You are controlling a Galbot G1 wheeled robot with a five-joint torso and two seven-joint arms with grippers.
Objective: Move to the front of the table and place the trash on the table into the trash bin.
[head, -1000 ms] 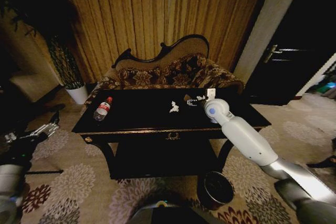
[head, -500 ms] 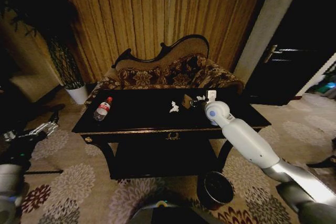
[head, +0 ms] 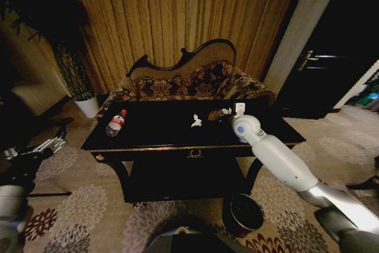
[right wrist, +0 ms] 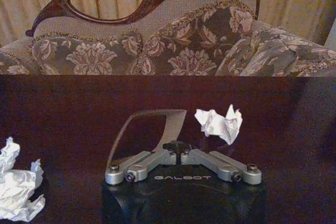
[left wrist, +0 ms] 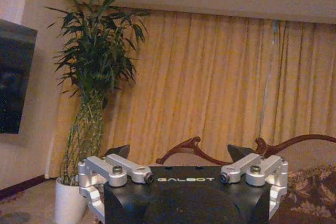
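The right gripper's (right wrist: 181, 153) fingers are drawn together on the edge of a thin brown loop of card or paper, hanging just above the glossy black surface (head: 160, 131) with a crumpled paper wad (right wrist: 219, 123) lying just beyond their tips, not touched. A second paper wad (right wrist: 17, 188) rests off to one side on the same surface; in the head view it (head: 196, 121) sits near the middle. The plastic bottle (head: 115, 123) lies on its side toward the left end. The trash bin (head: 244, 211) stands on the carpet below the front right corner.

Both wads look featherlight and soft — a pinch across the bulk should hold. The bottle is probably slick and prone to roll; take it across the body.

The left gripper (left wrist: 184, 169) is parked low on the left, fingers apart.
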